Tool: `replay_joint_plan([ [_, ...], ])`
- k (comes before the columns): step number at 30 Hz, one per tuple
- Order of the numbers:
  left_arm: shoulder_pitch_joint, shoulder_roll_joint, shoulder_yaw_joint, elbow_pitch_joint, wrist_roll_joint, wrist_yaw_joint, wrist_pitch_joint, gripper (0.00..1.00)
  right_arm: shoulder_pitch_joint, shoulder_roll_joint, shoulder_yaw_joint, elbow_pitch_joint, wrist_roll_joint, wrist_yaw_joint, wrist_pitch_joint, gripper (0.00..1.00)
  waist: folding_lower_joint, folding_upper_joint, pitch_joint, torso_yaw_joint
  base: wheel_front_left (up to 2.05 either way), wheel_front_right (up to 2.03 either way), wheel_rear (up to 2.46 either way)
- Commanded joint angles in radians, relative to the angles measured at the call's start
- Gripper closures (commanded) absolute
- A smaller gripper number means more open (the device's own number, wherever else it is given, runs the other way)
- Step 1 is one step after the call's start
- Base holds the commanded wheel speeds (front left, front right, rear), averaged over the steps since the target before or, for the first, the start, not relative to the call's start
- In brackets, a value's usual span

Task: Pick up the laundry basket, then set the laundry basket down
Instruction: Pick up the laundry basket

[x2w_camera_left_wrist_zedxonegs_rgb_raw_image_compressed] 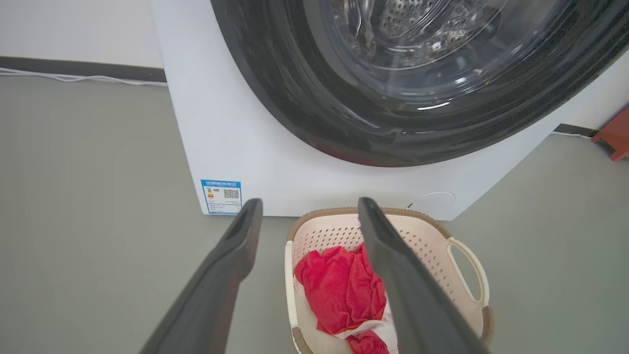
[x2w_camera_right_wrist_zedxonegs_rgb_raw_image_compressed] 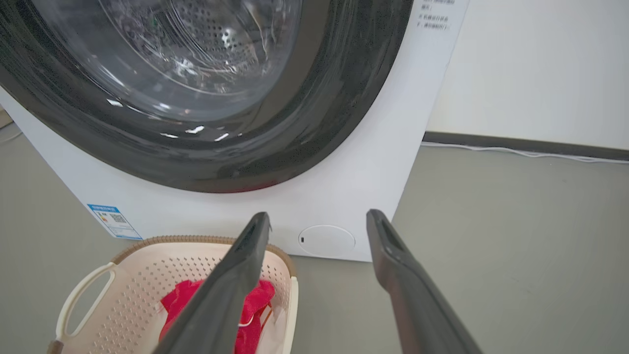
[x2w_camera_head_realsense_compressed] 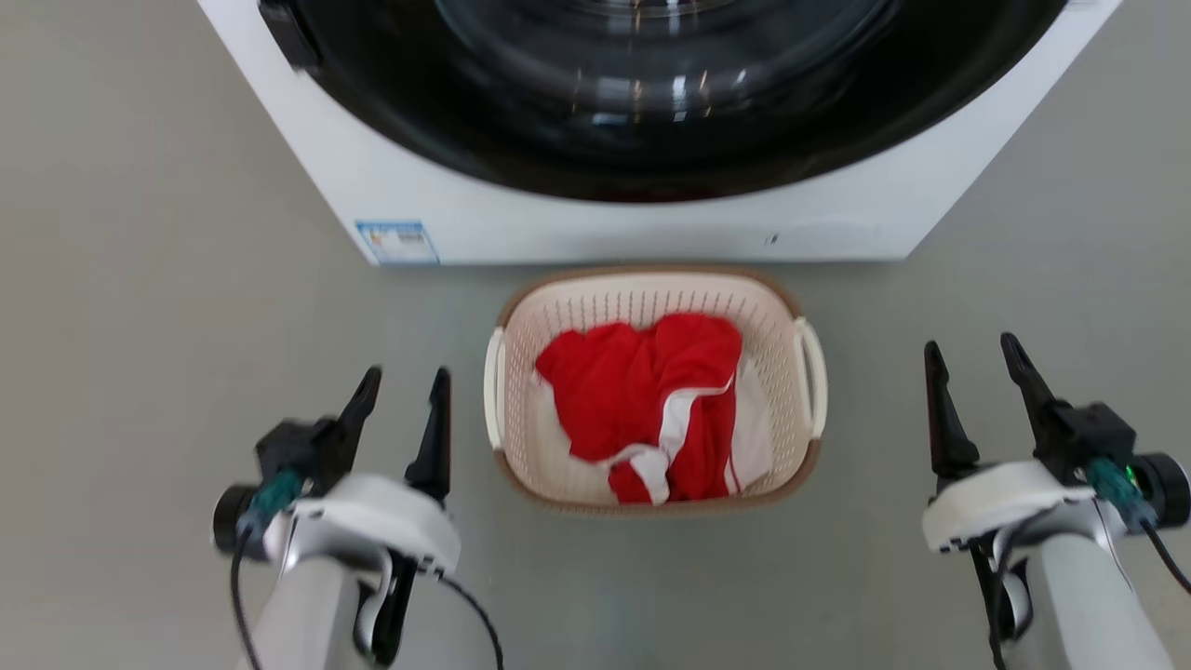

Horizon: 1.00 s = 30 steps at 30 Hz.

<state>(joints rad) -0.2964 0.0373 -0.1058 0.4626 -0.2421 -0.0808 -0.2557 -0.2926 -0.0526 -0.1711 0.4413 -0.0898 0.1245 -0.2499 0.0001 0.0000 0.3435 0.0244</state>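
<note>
Overall: a white front-loading washer [x2w_camera_head_realsense_compressed: 605,223] stands on a grey floor [x2w_camera_head_realsense_compressed: 140,372]. The laundry basket [x2w_camera_head_realsense_compressed: 521,437] sits on that floor just in front of it, below the dark door ring.
Sticker: a blue-bordered label [x2w_camera_left_wrist_zedxonegs_rgb_raw_image_compressed: 221,196] on the washer's lower front corner, toward the robot's left. It carries a QR code and a small coloured chart, but the print is too small to read.
Other writing: a few grey printed lines [x2w_camera_right_wrist_zedxonegs_rgb_raw_image_compressed: 432,14] high on the washer's front in the right wrist view, also too small to read.
Washer panel: a round cover [x2w_camera_right_wrist_zedxonegs_rgb_raw_image_compressed: 326,241] low on the front.
Basket: upright, cream with perforated walls and a brown rim, with a white loop handle on each side. A red garment [x2w_camera_head_realsense_compressed: 633,391] with white trim lies crumpled inside.
Left fingers [x2w_camera_head_realsense_compressed: 434,437]: spread wide and holding nothing. They are over the floor just beside the basket's left handle [x2w_camera_head_realsense_compressed: 494,391] but apart from it, tips pointing toward the washer.
Right fingers [x2w_camera_head_realsense_compressed: 944,419]: spread wide and empty, out past the right handle [x2w_camera_head_realsense_compressed: 812,391] with a clear strip of floor between.
Relation: the basket lies between the two pairs of fingers, nearer the left pair, and neither pair touches it.
</note>
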Motion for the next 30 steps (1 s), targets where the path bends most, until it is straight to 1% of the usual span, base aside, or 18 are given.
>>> replay_joint_plan([
  [1, -0.042, 0.013, 0.021, -0.008, -0.005, 0.000, -0.006, 0.00, -0.027, 0.000, 0.018, -0.001, -0.013, 0.006, -0.012, 0.00, 0.0000, 0.0000, 0.073, 0.022, 0.00, 0.00, 0.00],
  [6, -0.180, 0.013, -0.035, 0.152, -0.024, 0.005, -0.006, 0.00, -0.162, 0.001, 0.001, 0.158, -0.065, 0.006, -0.012, 0.00, 0.0000, 0.0000, 0.180, 0.039, 0.00, 0.00, 0.00],
  [11, -0.309, 0.013, -0.069, 0.264, -0.059, 0.013, -0.006, 0.00, -0.285, 0.002, 0.001, 0.269, -0.113, 0.006, -0.012, 0.00, 0.0000, 0.0000, 0.292, 0.049, 0.00, 0.00, 0.00],
  [16, -0.399, 0.013, -0.082, 0.300, -0.101, 0.019, -0.006, 0.00, -0.375, 0.002, 0.022, 0.302, -0.113, 0.006, -0.012, 0.00, 0.0000, 0.0000, 0.389, 0.047, 0.00, 0.00, 0.00],
  [19, -0.438, 0.013, -0.090, 0.315, -0.107, 0.023, -0.006, 0.00, -0.405, 0.002, 0.021, 0.316, -0.122, 0.006, -0.012, 0.00, 0.0000, 0.0000, 0.435, 0.045, 0.00, 0.00, 0.00],
  [30, -0.528, 0.013, -0.086, 0.341, -0.108, 0.035, -0.006, 0.00, -0.476, 0.002, -0.003, 0.346, -0.145, 0.006, -0.012, 0.00, 0.0000, 0.0000, 0.546, 0.032, 0.00, 0.00, 0.00],
])
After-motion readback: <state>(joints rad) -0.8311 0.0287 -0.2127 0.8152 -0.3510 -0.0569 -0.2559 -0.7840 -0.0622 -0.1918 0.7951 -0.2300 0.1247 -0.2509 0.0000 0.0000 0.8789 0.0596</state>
